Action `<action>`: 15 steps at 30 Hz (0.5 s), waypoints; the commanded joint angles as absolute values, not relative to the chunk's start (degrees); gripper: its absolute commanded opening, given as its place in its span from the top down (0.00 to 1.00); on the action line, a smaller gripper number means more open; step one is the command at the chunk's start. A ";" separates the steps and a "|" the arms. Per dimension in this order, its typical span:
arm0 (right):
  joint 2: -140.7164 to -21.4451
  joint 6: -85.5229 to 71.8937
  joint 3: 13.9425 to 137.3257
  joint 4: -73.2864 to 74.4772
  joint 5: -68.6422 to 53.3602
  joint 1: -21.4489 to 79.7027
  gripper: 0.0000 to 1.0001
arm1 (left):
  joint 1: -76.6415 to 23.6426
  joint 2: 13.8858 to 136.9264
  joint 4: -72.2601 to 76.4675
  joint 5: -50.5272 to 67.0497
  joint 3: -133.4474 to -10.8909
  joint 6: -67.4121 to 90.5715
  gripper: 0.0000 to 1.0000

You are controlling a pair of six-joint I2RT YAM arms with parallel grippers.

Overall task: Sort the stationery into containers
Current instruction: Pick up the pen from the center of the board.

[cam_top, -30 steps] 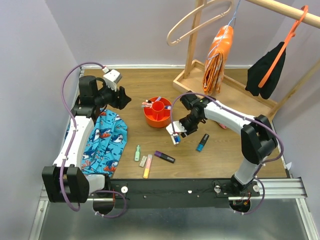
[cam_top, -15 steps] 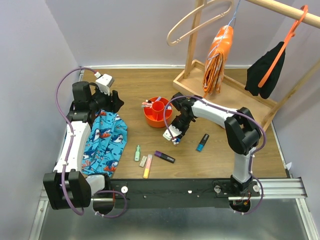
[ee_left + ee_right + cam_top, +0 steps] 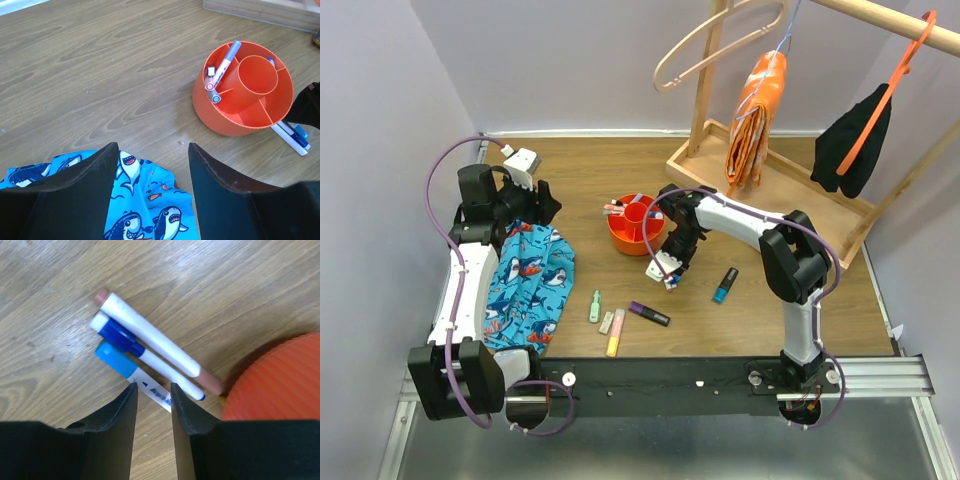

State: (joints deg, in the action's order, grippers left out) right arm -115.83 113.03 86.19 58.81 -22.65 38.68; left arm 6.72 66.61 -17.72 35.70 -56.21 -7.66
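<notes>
In the red bowl [image 3: 225,120] lie several pens [image 3: 227,59]; left gripper [image 3: 152,146] wide, right gripper [image 3: 153,387] narrow

Blue print on the white marker [image 3: 146,386] (light-blue cap) is unreadable.

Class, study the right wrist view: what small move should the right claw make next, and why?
Probably close the right claw on the light-blue-capped marker. Its fingers stand apart either side of that marker's white barrel, which lies on the table beside two other pens near the orange bowl, so gripping it seems due before lifting.
</notes>
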 commanded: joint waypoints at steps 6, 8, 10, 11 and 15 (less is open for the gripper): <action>-118.91 113.38 85.25 62.40 -18.72 39.02 0.60 | 7.65 67.67 -16.44 36.03 -55.99 -7.91 0.33; -119.44 113.12 85.52 62.23 -18.55 39.11 0.60 | 7.65 67.76 -16.52 36.12 -56.07 -7.73 0.33; -119.97 113.12 85.78 62.66 -17.84 39.02 0.60 | 7.82 67.85 -16.61 36.21 -56.07 -7.65 0.33; -120.49 113.12 86.13 62.93 -17.75 39.02 0.61 | 7.74 67.85 -16.61 36.30 -56.16 -7.56 0.33; -121.90 113.99 86.75 65.91 -16.61 39.20 0.64 | 7.65 68.11 -16.70 36.56 -56.42 -7.03 0.33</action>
State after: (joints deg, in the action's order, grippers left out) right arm -117.71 112.92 86.48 61.12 -19.92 38.68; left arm 7.35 67.72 -17.37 35.75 -56.18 -7.62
